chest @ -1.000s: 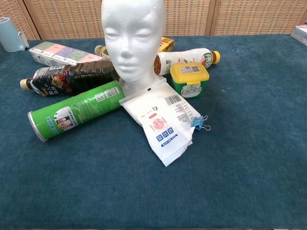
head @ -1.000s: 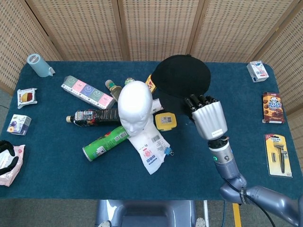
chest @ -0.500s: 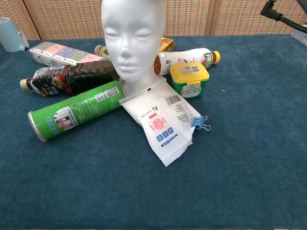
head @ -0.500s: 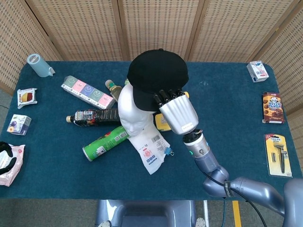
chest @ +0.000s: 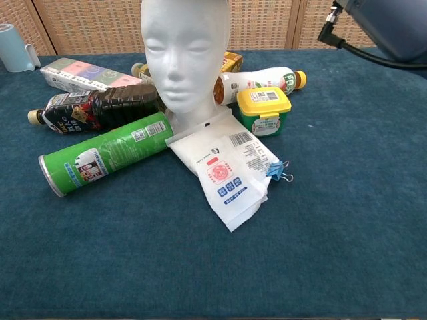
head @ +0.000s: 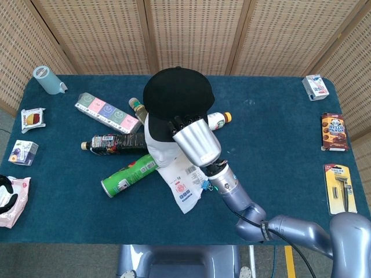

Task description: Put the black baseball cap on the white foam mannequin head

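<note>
Your right hand [head: 194, 139] holds the black cap [head: 175, 94] by its near edge: the dark fingers [head: 184, 121] curl up onto the brim side, so the cap lies just beyond and above them. In the head view the cap covers the top of the white foam head [head: 159, 147], whose face shows below it; whether it touches the foam you cannot tell. The head stands on the blue surface [chest: 347, 200] among a green can [chest: 103, 160], a dark bottle [chest: 93, 107] and a white packet [chest: 227, 170]. Your left hand [head: 7, 194] is only glimpsed at the left edge, its fingers unreadable.
</note>
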